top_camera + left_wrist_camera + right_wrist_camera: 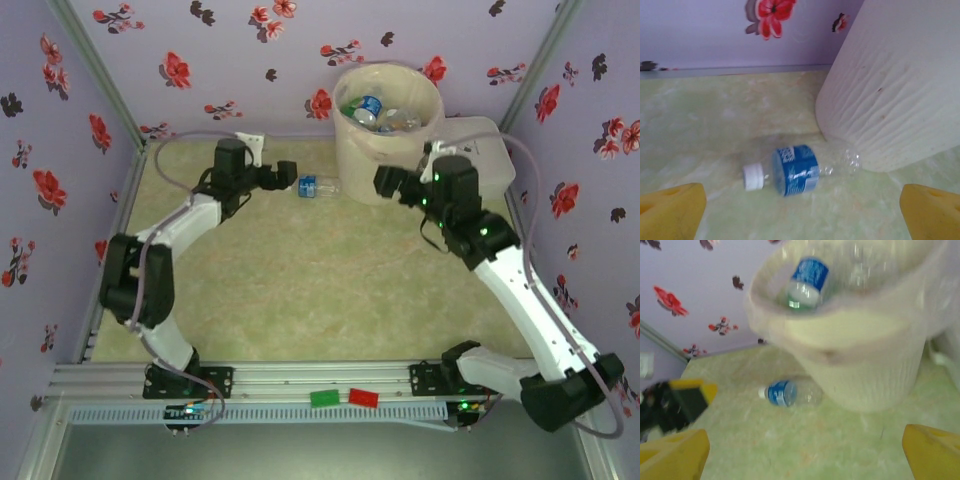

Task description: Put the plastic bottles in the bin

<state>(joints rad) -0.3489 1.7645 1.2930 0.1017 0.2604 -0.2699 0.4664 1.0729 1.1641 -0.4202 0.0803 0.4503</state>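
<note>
On the green worktop, the cream-white bin stands at the back, just right of centre, with several bottles inside. The left claw gapes wide just left of a blue-labelled bottle lying at the bin's base. The right claw, also spread wide and empty, hangs near the bin's near wall.

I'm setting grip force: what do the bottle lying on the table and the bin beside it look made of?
The bottle looks like thin, glossy clear plastic: the table shows through its body, around a blue label and white cap. The bin looks like matte cream plastic, probably rigid, with fine vertical ribs; a thin translucent film, likely a liner bag, drapes its rim.
</note>
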